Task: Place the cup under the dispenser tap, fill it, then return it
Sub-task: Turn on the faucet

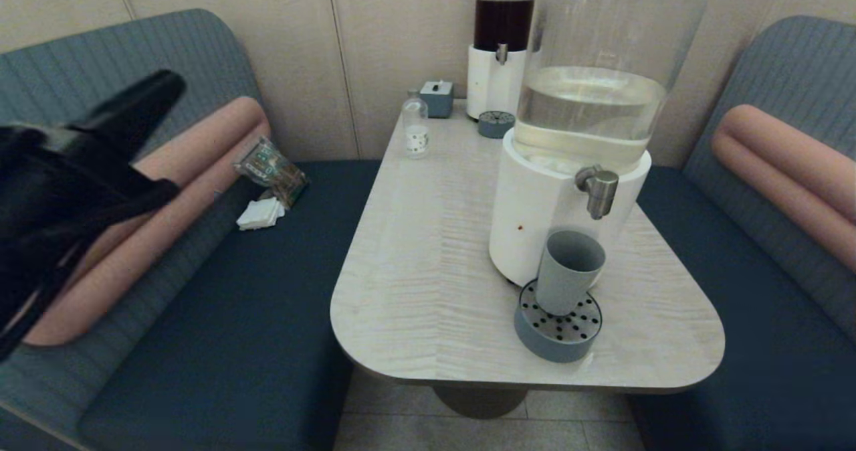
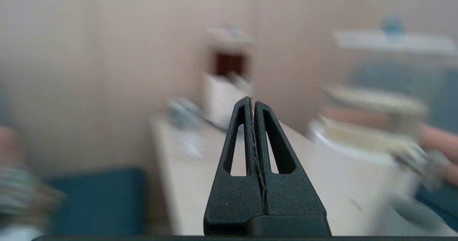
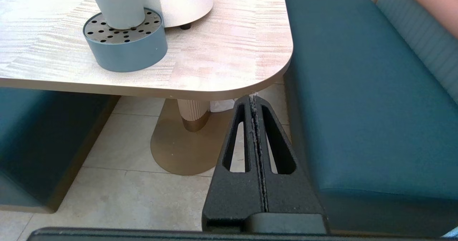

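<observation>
The grey-blue cup [image 1: 568,270] stands upright on a round perforated drip tray [image 1: 558,324], right below the brushed-steel dispenser tap [image 1: 598,190] of the large white-based dispenser [image 1: 568,170]. The cup's lower part [image 3: 116,5] and the drip tray [image 3: 125,42] also show in the right wrist view. My left gripper [image 2: 253,103] is raised over the left bench, well left of the table, shut and empty. My right gripper [image 3: 253,99] hangs low beyond the table's near right corner, shut and empty; it is out of the head view.
The wooden table [image 1: 428,237] carries a dark-liquid dispenser [image 1: 501,43], a small clear bottle [image 1: 415,126], a grey box [image 1: 437,96] and a second drip tray [image 1: 496,124] at the back. A packet [image 1: 271,166] and napkin [image 1: 259,214] lie on the left bench. Benches flank both sides.
</observation>
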Controlling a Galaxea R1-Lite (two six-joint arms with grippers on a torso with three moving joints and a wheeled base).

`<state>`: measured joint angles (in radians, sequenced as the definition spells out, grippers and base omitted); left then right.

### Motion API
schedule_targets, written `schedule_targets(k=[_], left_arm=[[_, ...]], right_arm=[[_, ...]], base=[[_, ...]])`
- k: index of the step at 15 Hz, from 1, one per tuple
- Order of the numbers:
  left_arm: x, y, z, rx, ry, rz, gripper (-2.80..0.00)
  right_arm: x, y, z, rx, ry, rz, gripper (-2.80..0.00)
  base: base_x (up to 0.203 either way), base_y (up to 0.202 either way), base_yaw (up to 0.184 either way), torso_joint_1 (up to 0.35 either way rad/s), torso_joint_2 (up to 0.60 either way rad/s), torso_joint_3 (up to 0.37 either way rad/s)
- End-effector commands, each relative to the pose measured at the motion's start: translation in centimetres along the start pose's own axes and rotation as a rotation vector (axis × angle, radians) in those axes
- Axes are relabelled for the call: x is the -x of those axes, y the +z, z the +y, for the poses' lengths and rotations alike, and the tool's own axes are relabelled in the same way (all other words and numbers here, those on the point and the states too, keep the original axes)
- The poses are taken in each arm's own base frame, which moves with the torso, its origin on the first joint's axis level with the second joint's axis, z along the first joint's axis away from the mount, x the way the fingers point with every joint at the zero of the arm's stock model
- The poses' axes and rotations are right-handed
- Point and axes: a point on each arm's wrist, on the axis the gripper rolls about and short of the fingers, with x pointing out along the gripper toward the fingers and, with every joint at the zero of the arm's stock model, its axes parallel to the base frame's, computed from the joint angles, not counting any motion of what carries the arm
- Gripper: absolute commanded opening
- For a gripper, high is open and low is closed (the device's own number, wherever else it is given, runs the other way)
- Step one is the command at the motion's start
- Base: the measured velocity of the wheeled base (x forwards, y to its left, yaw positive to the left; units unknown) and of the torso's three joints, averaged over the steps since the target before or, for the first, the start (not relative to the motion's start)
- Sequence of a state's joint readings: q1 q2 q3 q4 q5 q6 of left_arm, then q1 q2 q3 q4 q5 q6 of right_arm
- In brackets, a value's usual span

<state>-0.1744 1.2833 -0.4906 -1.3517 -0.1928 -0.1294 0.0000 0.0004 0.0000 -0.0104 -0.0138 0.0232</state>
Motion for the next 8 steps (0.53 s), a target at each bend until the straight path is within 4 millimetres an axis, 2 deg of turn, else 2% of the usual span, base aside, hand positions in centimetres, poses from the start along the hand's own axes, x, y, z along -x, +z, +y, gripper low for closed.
schedule_targets(k=[1, 4, 8], left_arm=[[4.1, 5.3, -0.6, -0.069, 0.051, -0.139, -2.80], [7.7, 6.9, -1.7, -0.063, 0.071, -0.090, -2.80], [13.7, 8.0, -3.5, -0.079, 0.120, -0.039, -2.80]], right_arm=[[0.0, 0.0, 0.0, 0.000, 0.000, 0.002, -2.80], [0.0, 0.0, 0.0, 0.000, 0.000, 0.002, -2.80], [0.0, 0.0, 0.0, 0.000, 0.000, 0.002, -2.80]], base=[[0.000, 0.000, 0.000, 0.000, 0.00, 0.000], [0.000, 0.000, 0.000, 0.000, 0.00, 0.000], [0.000, 0.000, 0.000, 0.000, 0.00, 0.000]])
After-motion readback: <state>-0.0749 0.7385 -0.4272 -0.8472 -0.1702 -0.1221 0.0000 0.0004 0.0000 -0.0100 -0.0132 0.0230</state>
